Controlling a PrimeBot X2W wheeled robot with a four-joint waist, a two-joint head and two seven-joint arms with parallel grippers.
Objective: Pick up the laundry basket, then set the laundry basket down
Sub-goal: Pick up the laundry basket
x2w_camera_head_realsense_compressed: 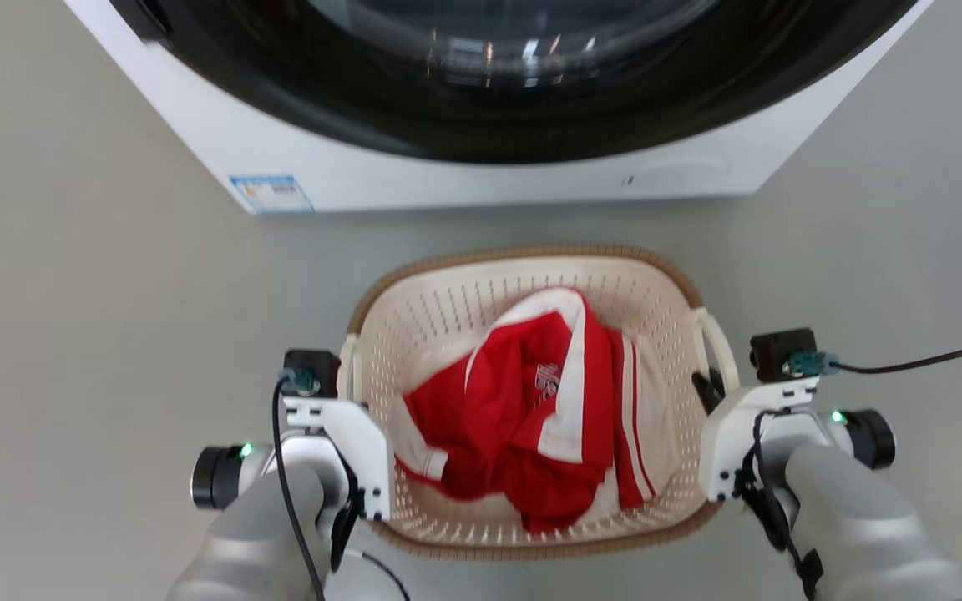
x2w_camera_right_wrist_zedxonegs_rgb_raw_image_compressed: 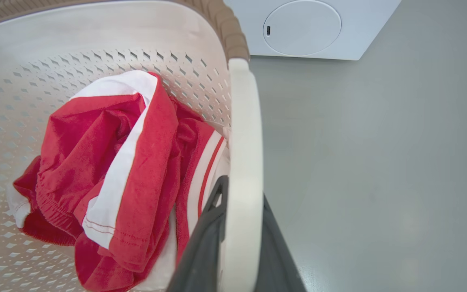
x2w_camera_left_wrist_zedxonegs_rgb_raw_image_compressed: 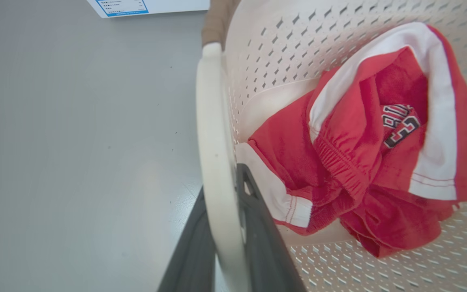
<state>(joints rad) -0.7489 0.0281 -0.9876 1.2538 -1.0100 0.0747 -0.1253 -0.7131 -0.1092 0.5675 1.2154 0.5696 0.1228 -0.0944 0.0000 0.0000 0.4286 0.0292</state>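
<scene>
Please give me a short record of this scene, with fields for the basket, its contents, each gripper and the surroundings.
laundry basket: cream, perforated, brown rim
contents: red and white garment, crumpled
left gripper: shut on the left handle, a finger on each side
right gripper: shut on the right handle, likewise
surroundings: grey floor, white washing machine beyond the basket
lifted or resting: cannot tell

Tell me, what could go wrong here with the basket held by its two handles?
The left hand and right hand each pinch only a thin loop handle, so the laundry basket might slip or swing.
If one arm rises faster, the basket could tilt and the red-and-white shorts slide out.
The washing machine stands close ahead; a forward move might bump it.
</scene>
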